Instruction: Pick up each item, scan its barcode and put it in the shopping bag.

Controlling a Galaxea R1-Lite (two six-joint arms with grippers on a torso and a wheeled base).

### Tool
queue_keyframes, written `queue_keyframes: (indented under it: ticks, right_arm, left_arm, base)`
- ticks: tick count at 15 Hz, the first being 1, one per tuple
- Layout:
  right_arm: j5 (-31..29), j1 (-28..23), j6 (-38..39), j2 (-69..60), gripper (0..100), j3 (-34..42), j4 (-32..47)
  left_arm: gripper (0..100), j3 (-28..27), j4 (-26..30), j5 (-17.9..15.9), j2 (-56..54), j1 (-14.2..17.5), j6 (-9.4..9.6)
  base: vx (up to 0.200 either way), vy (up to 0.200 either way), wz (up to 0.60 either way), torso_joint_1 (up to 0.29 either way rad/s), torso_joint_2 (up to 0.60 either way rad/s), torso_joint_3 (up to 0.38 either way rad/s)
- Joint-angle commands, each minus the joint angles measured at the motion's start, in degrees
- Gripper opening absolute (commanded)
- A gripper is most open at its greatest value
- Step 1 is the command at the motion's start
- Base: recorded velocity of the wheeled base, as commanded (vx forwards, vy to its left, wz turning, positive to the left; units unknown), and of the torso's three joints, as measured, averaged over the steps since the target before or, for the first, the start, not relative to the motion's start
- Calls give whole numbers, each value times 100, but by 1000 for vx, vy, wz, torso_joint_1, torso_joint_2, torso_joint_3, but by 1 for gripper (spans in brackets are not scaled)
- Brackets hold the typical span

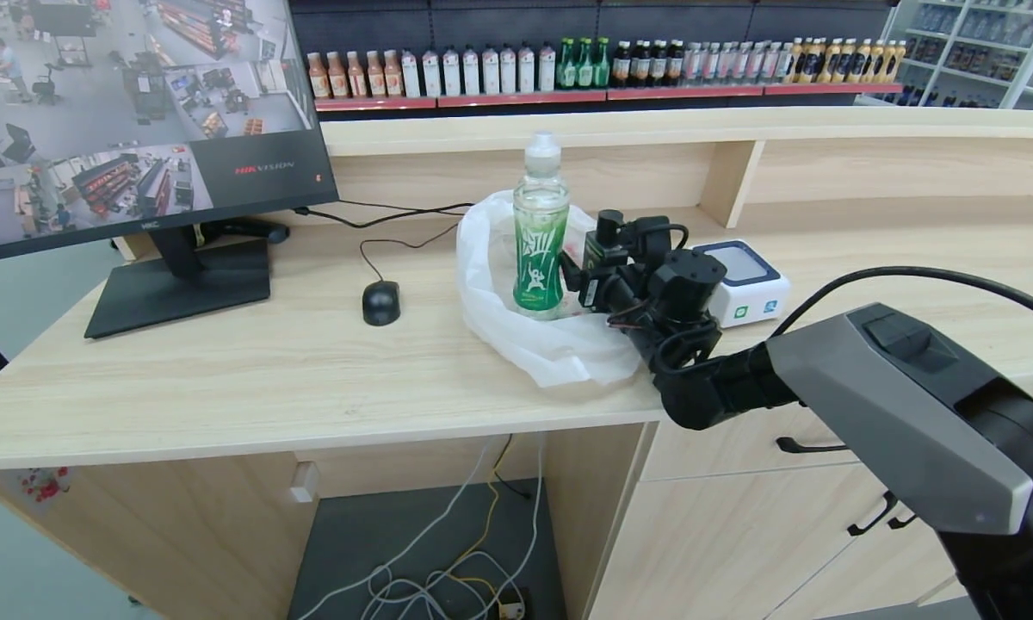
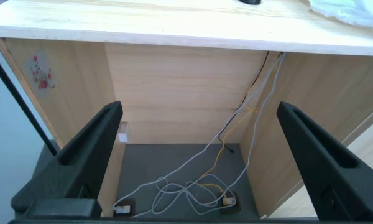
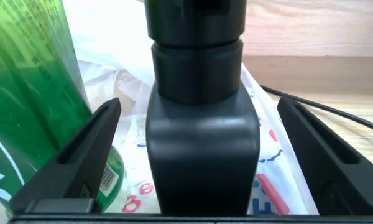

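Monitor (image 1: 138, 112) logo; bottle (image 1: 541, 250) label seemingly unreadable

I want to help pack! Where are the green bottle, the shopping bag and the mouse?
green bottle (image 1: 540, 250), head view, its green label.
shopping bag (image 1: 559, 353), head view, front white fold.
mouse (image 1: 380, 303), head view, its black back.

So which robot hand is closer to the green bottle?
Right. The right gripper sits just beside the green bottle; the left gripper is down below the countertop.

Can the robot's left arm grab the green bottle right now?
Probably not yet. The left gripper sits low, facing the space under the counter, while the green bottle stands on top in the white bag.
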Motion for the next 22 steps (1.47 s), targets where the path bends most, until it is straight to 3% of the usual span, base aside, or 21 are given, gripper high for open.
queue_keyframes:
  ticks: [1,6,10,18,19,21,22]
  right_arm:
    - [1,87,18,-203,100,-40,25]
    - [-8,-10,-17,-608,100,285,-248]
    - [-8,-27,-88,-1337,100,1437,-845]
    - [45,87,-211,-3736,100,5260,-2419]
    - [45,61,-202,-4176,100,6086,-2700]
    - [36,26,-202,-5028,100,7484,-2700]
    - [36,26,-202,-5275,100,7818,-2700]
  left_arm:
    - [100,0,0,2,-2,1,-8]
    - [100,0,0,2,-2,1,-8]
    - [100,0,0,2,-2,1,1]
    - [100,0,0,2,-2,1,-8]
    - [100,0,0,2,-2,1,1]
    - [100,0,0,2,-2,1,1]
    - [100,0,0,2,-2,1,-8]
  base:
    - [0,0,0,0,0,0]
    - [0,0,0,0,0,0]
    - [0,0,0,0,0,0]
    - [0,0,0,0,0,0]
    - [0,0,0,0,0,0]
    - [0,0,0,0,0,0]
    - [0,0,0,0,0,0]
